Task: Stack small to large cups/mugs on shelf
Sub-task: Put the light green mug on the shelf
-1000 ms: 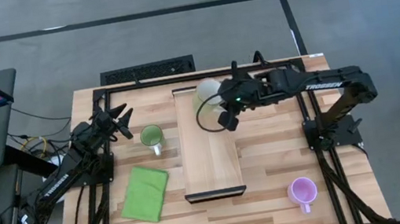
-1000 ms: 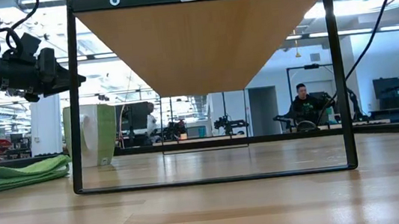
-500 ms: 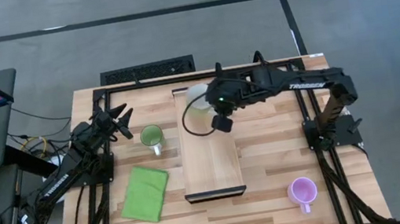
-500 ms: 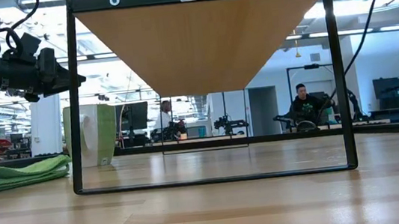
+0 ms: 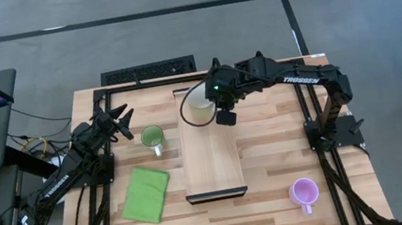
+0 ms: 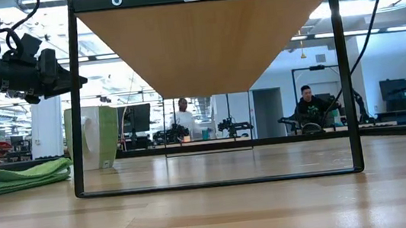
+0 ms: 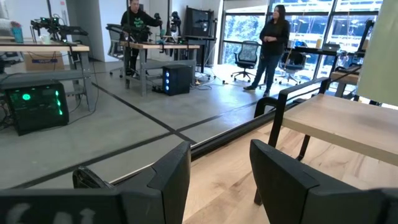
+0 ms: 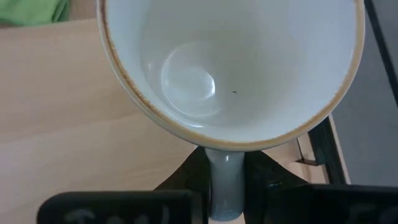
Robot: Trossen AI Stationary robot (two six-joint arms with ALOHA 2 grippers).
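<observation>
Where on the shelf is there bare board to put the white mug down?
The shelf is bare from its middle to the near dark end rail. The far end is crowded: the right hand holds the white mug by its handle there. The green mug and green cloth lie on the table off the shelf's left side, by the left hand.

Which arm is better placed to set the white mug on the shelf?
Right. Its hand already grips the white mug by the handle over the shelf; the left hand waits open beside the green mug.
</observation>
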